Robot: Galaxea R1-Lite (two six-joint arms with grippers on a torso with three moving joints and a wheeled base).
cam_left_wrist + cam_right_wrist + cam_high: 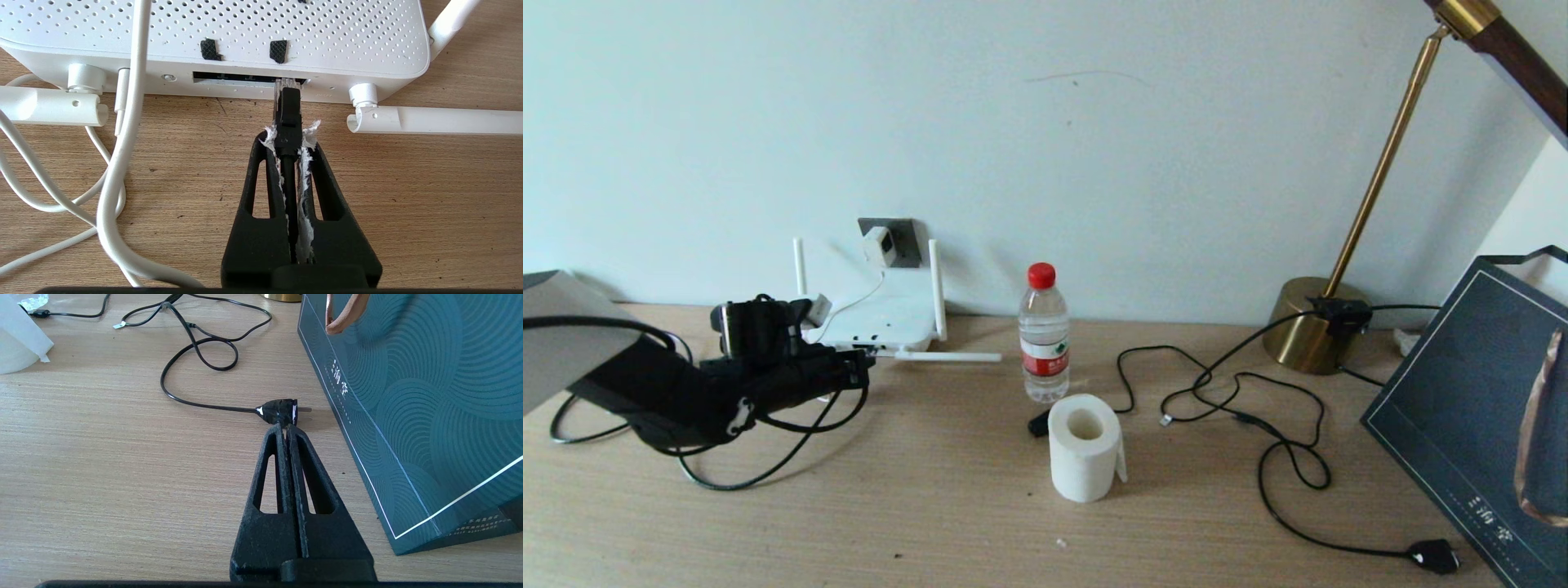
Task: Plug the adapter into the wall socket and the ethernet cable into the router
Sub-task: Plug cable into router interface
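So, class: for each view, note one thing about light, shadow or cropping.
Head view: the toilet roll throws a soft shadow on the desk; the lamp is cropped above. Left wrist view: the router is sharp and evenly lit. Right wrist view: the bag runs off-frame.

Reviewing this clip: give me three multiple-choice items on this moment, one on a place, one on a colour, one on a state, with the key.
1. Where is the adapter?
A. in the wall socket
B. beside the toilet roll
C. on the gift bag

2. Water bottle cap colour?
A. blue
B. red
C. white

3. The left gripper is
A. open above the router
B. shut on nothing
C. shut on the ethernet cable

Key: A, it sits on the plate; B, red cap; C, fingers pinch the plug at the ports.
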